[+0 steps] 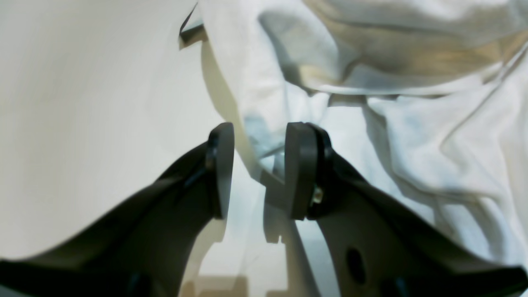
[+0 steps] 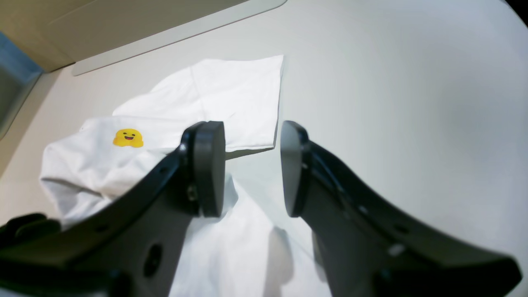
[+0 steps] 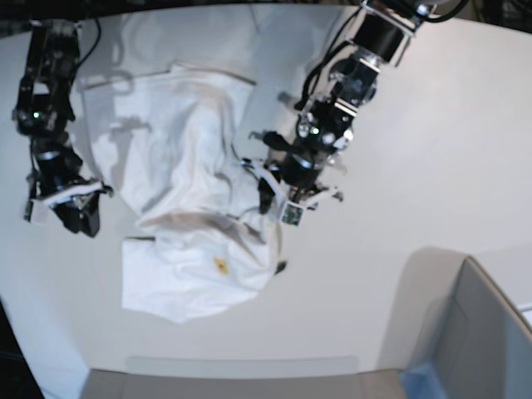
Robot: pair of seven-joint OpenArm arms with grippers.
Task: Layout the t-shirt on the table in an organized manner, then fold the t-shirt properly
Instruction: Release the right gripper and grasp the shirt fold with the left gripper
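I'm looking at the white surface [image 3: 416, 166] first, the biggest thing here, curving away at the far edge and mostly bare on the side under my left arm. On it the t-shirt [image 3: 191, 208] lies crumpled, not flat: a rumpled mound in the middle, one flatter sleeve or panel spread toward the near edge, and a small yellow smiley print [image 2: 128, 138] showing on a fold. In the near corner of the base view a grey bin-like box [image 3: 482, 332] sits, cut off by the frame, well apart from the shirt. A pale flat strip [image 3: 241, 366] runs along the near edge of the surface.

My left gripper [image 1: 259, 169] is right at the shirt's edge beside the mound; its jaws stand apart, with a fold of white cloth between them, and I can't tell whether either pad touches it. The left arm itself blocks part of the shirt in the base view. My right gripper [image 2: 252, 165] hangs off to the other side of the shirt, jaws apart with nothing between them, only cloth and bare surface below.

Hard to make out: the left wrist view is blurred, with a dark scrap near the top that may be a tag. The shirt's collar is buried in folds.
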